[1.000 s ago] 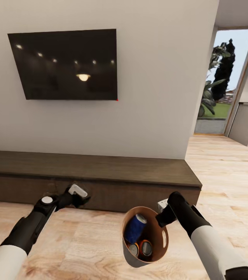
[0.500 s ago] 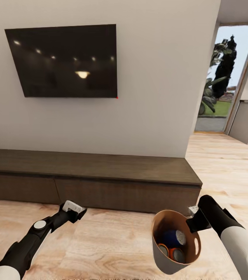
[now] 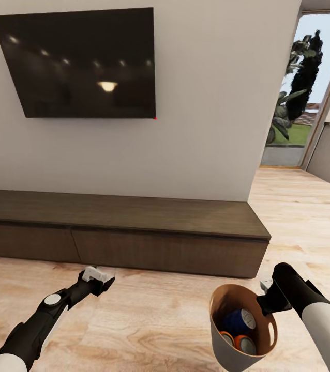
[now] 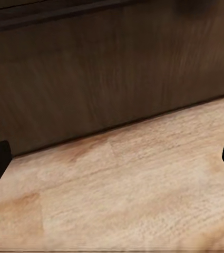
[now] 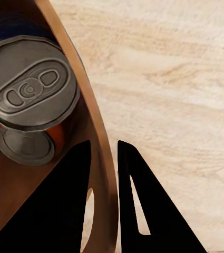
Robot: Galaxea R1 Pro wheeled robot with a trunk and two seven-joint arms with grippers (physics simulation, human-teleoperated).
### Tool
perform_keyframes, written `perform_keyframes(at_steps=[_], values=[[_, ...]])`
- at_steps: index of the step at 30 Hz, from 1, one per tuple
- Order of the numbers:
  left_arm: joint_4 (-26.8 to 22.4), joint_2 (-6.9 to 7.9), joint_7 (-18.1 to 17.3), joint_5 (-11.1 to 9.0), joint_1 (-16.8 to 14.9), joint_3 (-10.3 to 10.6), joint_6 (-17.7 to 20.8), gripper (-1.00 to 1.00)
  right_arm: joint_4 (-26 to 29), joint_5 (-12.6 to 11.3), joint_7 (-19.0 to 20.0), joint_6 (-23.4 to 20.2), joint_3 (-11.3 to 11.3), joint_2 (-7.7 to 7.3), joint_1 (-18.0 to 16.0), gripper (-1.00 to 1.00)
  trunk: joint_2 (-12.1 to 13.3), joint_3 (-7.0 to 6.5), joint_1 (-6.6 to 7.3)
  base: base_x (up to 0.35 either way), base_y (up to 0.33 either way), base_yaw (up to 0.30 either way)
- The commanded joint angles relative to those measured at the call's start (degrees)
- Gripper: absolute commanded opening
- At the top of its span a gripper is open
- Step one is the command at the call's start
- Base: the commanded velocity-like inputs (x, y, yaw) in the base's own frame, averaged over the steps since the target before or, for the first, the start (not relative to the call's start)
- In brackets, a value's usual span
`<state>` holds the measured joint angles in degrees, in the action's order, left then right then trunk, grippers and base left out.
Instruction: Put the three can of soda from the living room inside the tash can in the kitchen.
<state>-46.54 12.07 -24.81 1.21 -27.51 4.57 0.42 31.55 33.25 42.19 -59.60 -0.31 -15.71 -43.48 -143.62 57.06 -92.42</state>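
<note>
Head view, right hand (image 3: 266, 298) pinching trash can (image 3: 222, 341) rim, left hand (image 3: 99, 277) wide, empty, dark-wood cabinet (image 3: 134, 232) ahead.

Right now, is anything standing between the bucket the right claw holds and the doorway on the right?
Nothing visible does. The right claw pinches the trash can rim, cans inside; bare wood floor runs past the cabinet end to the doorway.

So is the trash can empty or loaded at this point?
Loaded. The trash can, held at its rim by the right end effector, contains a blue can and two orange cans.
</note>
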Motion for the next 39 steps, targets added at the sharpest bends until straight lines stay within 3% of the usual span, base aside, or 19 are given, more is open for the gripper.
perform_keyframes(at_steps=[1,6,17,20,25,39], values=[[0.15,-0.01,0.01,-0.02,0.00,0.00,-0.02,1.00,-0.03,-1.35,0.17,-0.40,-0.10,-0.07,-0.03,-1.00,0.00,-0.01,0.00,0.000,0.000,0.000],[0.59,0.00,0.02,-0.02,0.00,0.00,-0.63,1.00,-0.18,-1.35,0.17,-0.40,-0.11,-0.25,-0.03,-1.00,0.00,-0.01,0.00,0.000,0.000,0.000],[0.83,-0.03,2.97,0.23,0.00,0.15,-1.43,1.00,-0.25,-1.34,0.08,-0.40,-0.09,-0.35,-0.03,-1.00,-0.15,2.43,-0.28,0.000,0.000,0.000],[0.83,-0.03,3.24,0.21,0.00,0.13,-1.46,1.00,-0.24,-1.37,0.02,-0.40,-0.06,-0.24,0.00,-1.00,-0.19,3.09,-0.36,0.000,0.000,0.000],[1.75,-0.03,3.34,0.07,0.00,0.10,-1.53,1.00,-0.25,-1.35,-0.06,-0.40,-0.05,-0.23,-0.02,-1.00,-0.19,3.09,-0.36,0.000,0.000,0.000],[2.85,-0.03,3.37,0.11,0.00,0.17,-1.60,1.00,-0.22,-1.35,-0.09,-0.40,-0.04,-0.20,0.01,-1.00,-0.36,5.97,-0.69,0.000,0.000,0.000]])
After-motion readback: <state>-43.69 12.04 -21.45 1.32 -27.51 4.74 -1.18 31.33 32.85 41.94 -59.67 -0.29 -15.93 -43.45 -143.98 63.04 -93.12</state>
